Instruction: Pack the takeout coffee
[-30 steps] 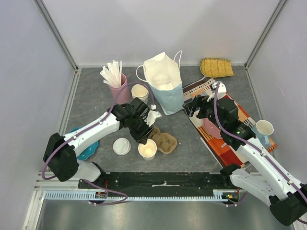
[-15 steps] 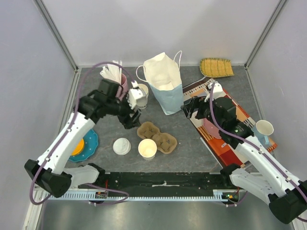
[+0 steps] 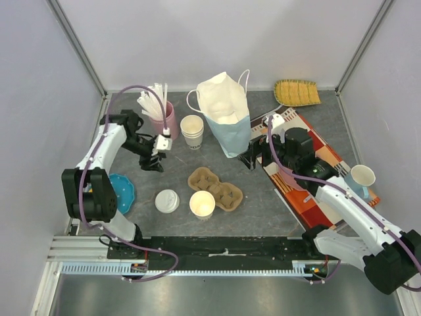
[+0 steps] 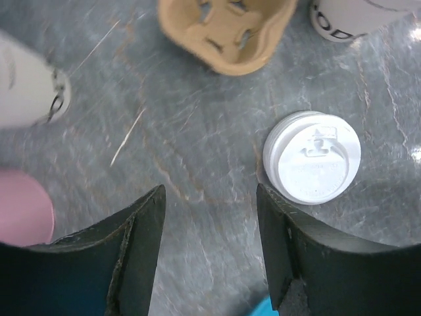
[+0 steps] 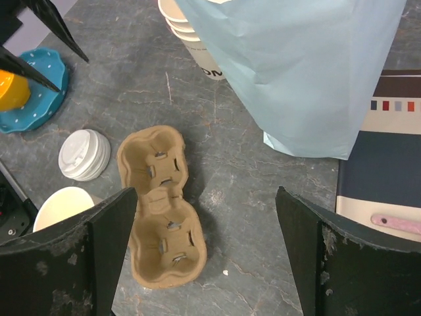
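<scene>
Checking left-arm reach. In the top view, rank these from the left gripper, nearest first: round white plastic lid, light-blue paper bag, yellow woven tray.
From the left gripper:
1. Round white plastic lid, just nearer the arm bases.
2. Light-blue paper bag, standing mid-table, to the gripper's right.
3. Yellow woven tray, far right corner.

Left of the brown moulded cardboard cup carrier (image 4: 227,29), a blurred white paper cup (image 4: 26,82) is running past the view's edge.
</scene>
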Tool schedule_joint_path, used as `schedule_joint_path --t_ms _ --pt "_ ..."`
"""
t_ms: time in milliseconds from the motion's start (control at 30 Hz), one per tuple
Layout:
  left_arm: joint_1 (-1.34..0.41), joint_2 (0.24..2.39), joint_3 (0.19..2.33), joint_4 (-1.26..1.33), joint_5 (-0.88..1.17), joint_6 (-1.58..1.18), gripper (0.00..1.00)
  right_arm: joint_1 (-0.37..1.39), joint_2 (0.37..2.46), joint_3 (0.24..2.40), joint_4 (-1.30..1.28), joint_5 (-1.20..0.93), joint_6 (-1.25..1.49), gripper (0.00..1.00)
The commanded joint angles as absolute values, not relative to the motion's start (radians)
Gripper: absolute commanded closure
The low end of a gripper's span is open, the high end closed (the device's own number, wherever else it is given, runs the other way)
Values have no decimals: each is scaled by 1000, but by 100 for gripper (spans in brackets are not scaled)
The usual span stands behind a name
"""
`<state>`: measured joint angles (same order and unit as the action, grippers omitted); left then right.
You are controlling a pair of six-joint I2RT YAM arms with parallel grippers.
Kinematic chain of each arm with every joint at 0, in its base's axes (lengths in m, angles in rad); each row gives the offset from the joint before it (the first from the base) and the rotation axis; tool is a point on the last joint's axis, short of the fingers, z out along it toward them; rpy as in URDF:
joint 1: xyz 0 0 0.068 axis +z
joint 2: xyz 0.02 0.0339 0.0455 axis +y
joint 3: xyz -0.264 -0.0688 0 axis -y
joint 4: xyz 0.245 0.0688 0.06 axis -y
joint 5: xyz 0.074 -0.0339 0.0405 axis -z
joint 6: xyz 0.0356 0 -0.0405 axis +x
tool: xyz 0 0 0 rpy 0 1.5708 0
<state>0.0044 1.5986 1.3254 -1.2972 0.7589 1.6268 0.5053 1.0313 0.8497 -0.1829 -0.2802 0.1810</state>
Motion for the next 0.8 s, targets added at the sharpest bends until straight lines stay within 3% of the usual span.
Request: schedule_joint_path --t_ms 0,267,767 --pt "-84 1604 1270 -1428 724 1940 36 509 1023 850 -147 -313 196 5" --pt "-140 1644 1140 -1414 571 2103 41 509 997 804 -118 -256 232 5" --pt "-244 1663 1071 -1295 578 2057 50 509 1065 819 -94 -270 235 6"
